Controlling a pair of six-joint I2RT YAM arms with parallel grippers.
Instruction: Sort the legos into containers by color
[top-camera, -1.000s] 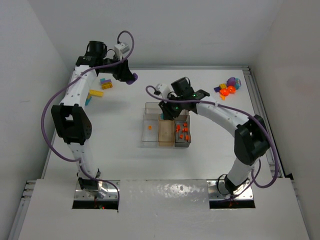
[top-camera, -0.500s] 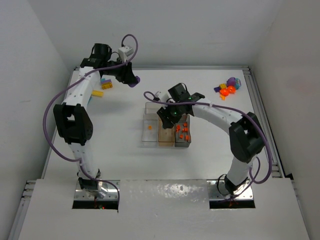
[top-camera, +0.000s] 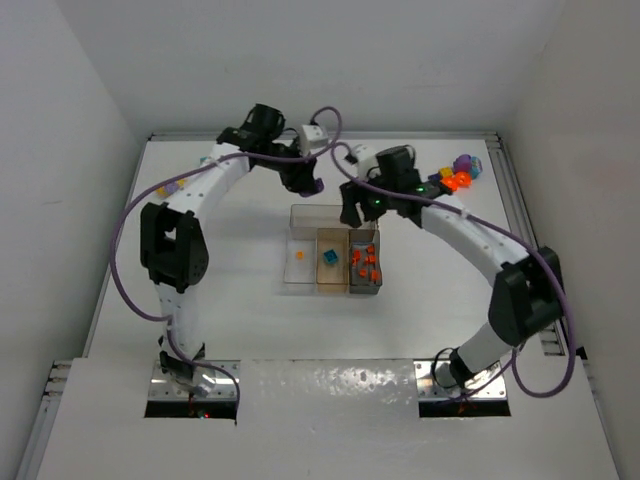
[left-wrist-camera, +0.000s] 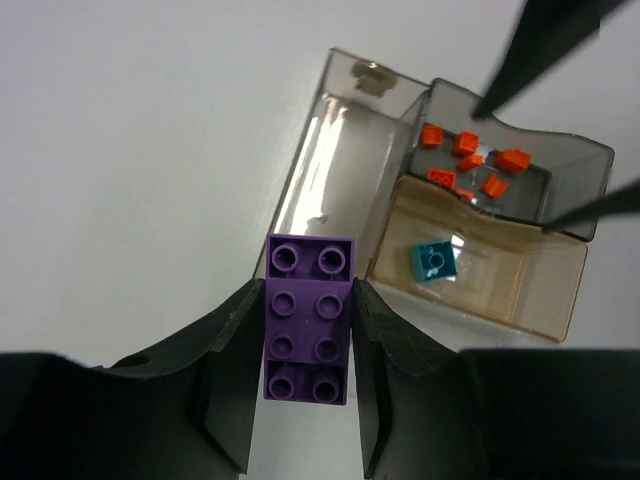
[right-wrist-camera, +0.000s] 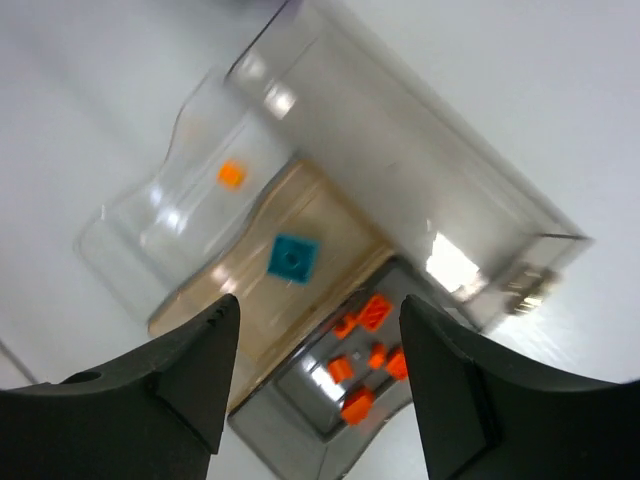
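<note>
Left wrist alone shows the left pincer (left-wrist-camera: 308, 292) clamped on a purple eight-stud brick (left-wrist-camera: 308, 325), with the tray (left-wrist-camera: 340, 140) just beyond its tips. A second ago that arm was just left of and behind the tray. The right pincer (right-wrist-camera: 318, 305) is spread wide. Beneath it, the tan compartment (right-wrist-camera: 325, 220) has gained a small square teal brick (right-wrist-camera: 292, 258), lying flat.

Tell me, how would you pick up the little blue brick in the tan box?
Pinch the teal brick by two opposite flat sides, coming straight down from above. It lies flat and alone on the floor of the tan compartment, with bare floor around it. The compartment's walls would likely block any sideways approach, so the open top looks like the only way in.
</note>
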